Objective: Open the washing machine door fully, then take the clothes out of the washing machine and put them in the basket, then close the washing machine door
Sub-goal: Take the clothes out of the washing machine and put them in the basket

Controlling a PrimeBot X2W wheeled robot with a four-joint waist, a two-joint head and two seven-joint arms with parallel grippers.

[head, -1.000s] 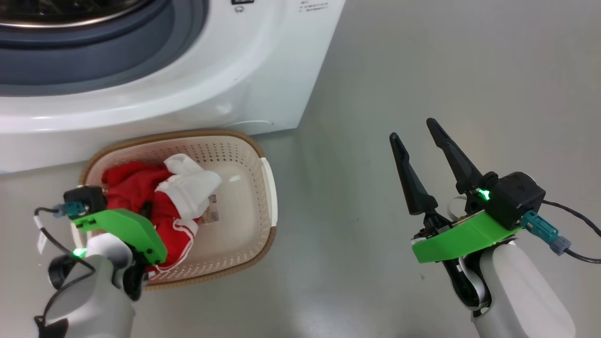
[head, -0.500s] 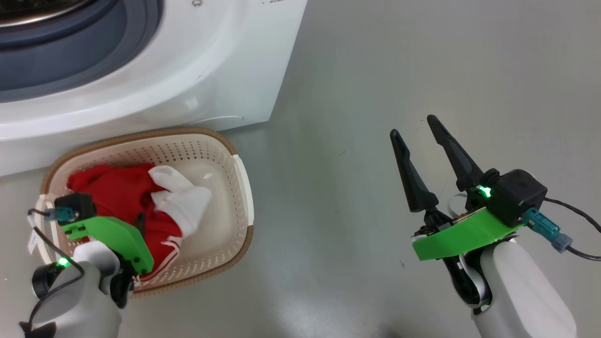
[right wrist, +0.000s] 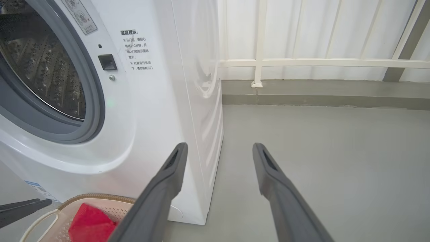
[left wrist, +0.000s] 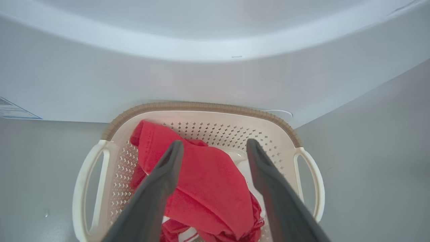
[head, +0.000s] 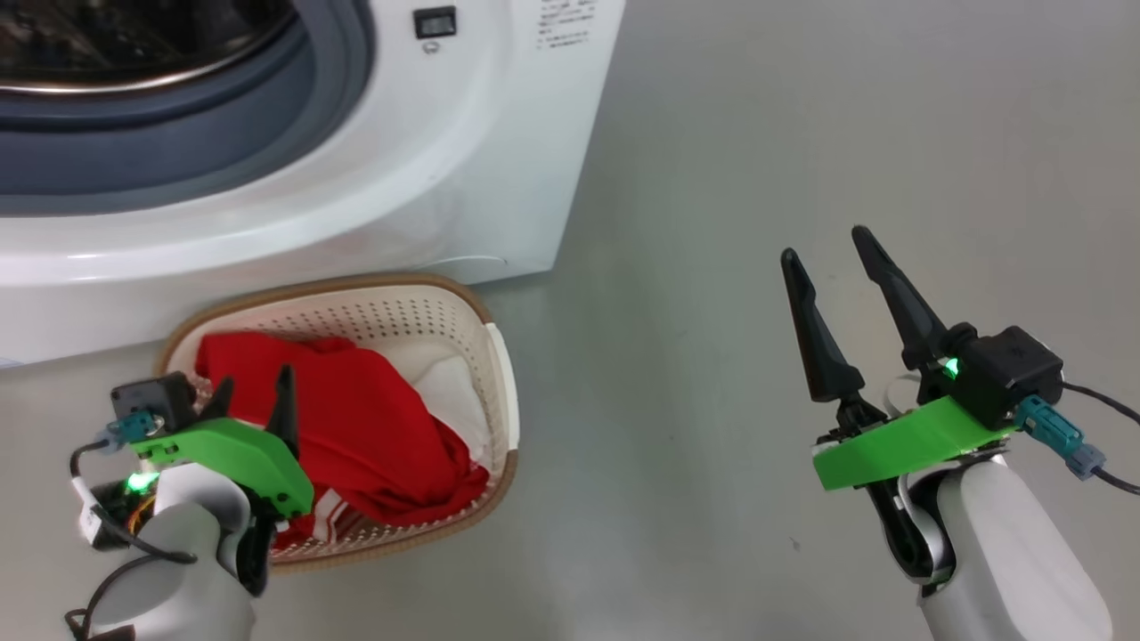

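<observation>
The cream basket (head: 499,374) stands on the floor against the front of the white washing machine (head: 463,151). Red clothes (head: 374,436) with white parts lie heaped inside it. My left gripper (head: 252,381) hangs just above the basket's near side, open, with nothing between its fingers. In the left wrist view the left gripper (left wrist: 215,144) frames the red clothes (left wrist: 208,188) inside the basket (left wrist: 201,107). My right gripper (head: 824,247) is open and empty over bare floor to the right. The machine's grey ring (right wrist: 94,111) and steel drum (right wrist: 43,67) stand uncovered. The washing machine door is out of view.
Grey floor (head: 757,133) stretches to the right of the machine. In the right wrist view a white railing (right wrist: 302,63) and a low kerb close off the far side. A small blue label (left wrist: 16,112) sits low on the machine's front.
My left gripper has opened and risen out of the basket, leaving the red garment spread over the white parts. The head camera has shifted. The right gripper stays open.
</observation>
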